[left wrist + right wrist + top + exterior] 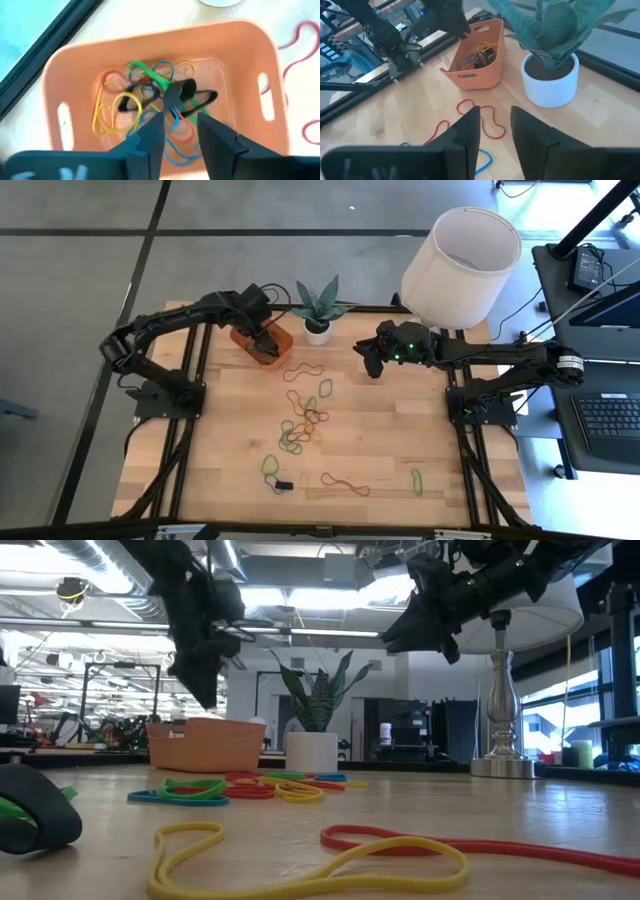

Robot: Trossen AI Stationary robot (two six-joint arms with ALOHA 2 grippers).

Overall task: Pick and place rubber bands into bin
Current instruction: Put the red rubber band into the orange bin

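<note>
Snagging is my worry. My left gripper (177, 131) hangs over the bin (75, 70), at ten o'clock on the table, fingers parted a little. A black band (187, 90) with a green one sits right at my fingertips; whether it has dropped free I cannot tell. If it clings, lifting away could drag it back out. More bands (300, 425) lie loose mid-table, toward six o'clock of the bin. My right gripper (372, 360) waits near the plant (318, 305), fingers apart, empty.
</note>
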